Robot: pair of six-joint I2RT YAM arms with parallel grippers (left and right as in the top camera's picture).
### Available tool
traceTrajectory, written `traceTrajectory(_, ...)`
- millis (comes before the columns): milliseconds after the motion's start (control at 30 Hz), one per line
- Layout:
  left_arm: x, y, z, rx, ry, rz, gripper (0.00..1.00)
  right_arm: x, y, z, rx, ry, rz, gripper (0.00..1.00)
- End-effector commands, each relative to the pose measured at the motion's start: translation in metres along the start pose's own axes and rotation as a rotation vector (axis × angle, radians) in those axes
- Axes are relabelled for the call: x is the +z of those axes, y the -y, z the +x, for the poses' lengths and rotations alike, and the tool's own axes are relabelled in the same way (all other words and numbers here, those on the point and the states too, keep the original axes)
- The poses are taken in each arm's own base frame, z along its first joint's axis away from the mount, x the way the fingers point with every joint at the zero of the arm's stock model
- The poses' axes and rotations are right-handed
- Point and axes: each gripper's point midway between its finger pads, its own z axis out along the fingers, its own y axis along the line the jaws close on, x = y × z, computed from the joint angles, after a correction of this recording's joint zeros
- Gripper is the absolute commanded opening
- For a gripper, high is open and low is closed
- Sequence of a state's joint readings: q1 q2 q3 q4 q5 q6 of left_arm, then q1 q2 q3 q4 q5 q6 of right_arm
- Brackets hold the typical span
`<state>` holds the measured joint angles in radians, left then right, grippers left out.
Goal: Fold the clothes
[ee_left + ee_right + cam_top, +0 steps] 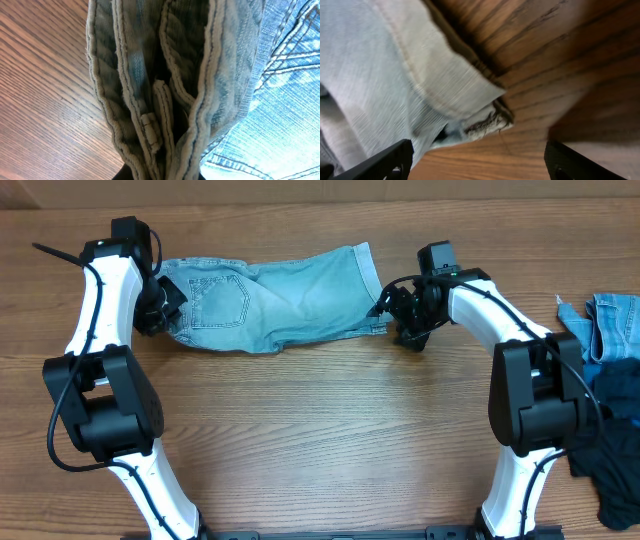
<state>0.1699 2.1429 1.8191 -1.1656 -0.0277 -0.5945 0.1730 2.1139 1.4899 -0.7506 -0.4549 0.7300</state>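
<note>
Light-blue jeans (270, 302) partly lifted along far side of wooden table (320, 430), left gripper (163, 305) clamped on bunched waistband (150, 75), right gripper (402, 318) with fingers apart beside frayed leg hem (485, 122), clothes pile (612, 410) at right edge.

jeans (270, 305) lying left to right on table (330, 440), toward its back, clothes pile (612, 405) at right edge

Two arms (98, 300) (490, 310), one denim shorts (280, 305) — one clothes pile (615, 415).
</note>
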Motion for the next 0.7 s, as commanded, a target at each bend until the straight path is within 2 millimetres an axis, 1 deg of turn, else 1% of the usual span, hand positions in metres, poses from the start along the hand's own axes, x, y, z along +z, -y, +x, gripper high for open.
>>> traceTrajectory(0, -0.011, -0.005, 0.000, 0.023, 0.020, -0.015, 0.05, 0.011, 0.004, -0.003, 0.093, 0.036, 0.042, 0.86)
traceTrajectory(67, -0.011, -0.006, 0.002, 0.023, 0.015, -0.019, 0.06, 0.018, 0.006, -0.004, 0.135, 0.031, 0.045, 0.85)
traceTrajectory(100, -0.011, -0.007, 0.002, 0.023, 0.012, -0.021, 0.06, 0.021, 0.007, -0.005, 0.145, 0.032, 0.044, 0.80)
traceTrajectory(167, -0.011, -0.007, 0.003, 0.024, 0.009, -0.023, 0.06, 0.021, 0.008, -0.007, 0.145, 0.037, 0.049, 0.66)
traceTrajectory(200, -0.011, -0.008, 0.003, 0.024, 0.008, -0.024, 0.06, 0.021, 0.009, -0.006, 0.142, 0.036, 0.052, 0.52)
traceTrajectory(233, -0.011, -0.008, 0.004, 0.024, 0.006, -0.025, 0.07, 0.021, 0.015, -0.009, 0.145, 0.054, 0.080, 0.32)
traceTrajectory(267, -0.011, -0.008, 0.004, 0.024, 0.006, -0.025, 0.08, 0.020, 0.023, -0.011, 0.148, 0.076, 0.119, 0.23)
traceTrajectory(300, -0.011, -0.008, 0.004, 0.024, 0.006, -0.025, 0.08, 0.017, 0.034, -0.014, 0.161, 0.098, 0.167, 0.09)
traceTrajectory(333, -0.011, -0.008, 0.004, 0.024, 0.006, -0.025, 0.09, 0.016, 0.036, -0.015, 0.140, 0.102, 0.174, 0.04)
traceTrajectory(367, -0.011, -0.008, 0.004, 0.024, 0.006, -0.025, 0.09, 0.016, 0.035, -0.016, 0.111, 0.102, 0.172, 0.04)
traceTrajectory(433, -0.011, -0.008, 0.004, 0.051, 0.006, -0.027, 0.09, 0.012, 0.044, -0.025, 0.078, 0.143, 0.214, 0.04)
traceTrajectory(467, -0.011, -0.009, 0.003, 0.066, 0.007, -0.029, 0.09, 0.007, 0.053, -0.030, 0.074, 0.161, 0.247, 0.04)
traceTrajectory(533, -0.011, -0.009, 0.003, 0.098, 0.007, -0.030, 0.09, -0.006, 0.081, -0.036, 0.105, 0.166, 0.331, 0.04)
traceTrajectory(567, -0.011, -0.009, 0.003, 0.100, 0.006, -0.028, 0.09, -0.010, 0.088, -0.039, 0.089, 0.152, 0.336, 0.04)
traceTrajectory(600, -0.011, -0.008, 0.004, 0.101, 0.003, -0.023, 0.09, -0.014, 0.089, -0.042, 0.055, 0.148, 0.327, 0.04)
traceTrajectory(667, -0.012, -0.004, 0.007, 0.150, -0.013, 0.005, 0.11, -0.024, 0.078, -0.045, -0.046, 0.139, 0.268, 0.04)
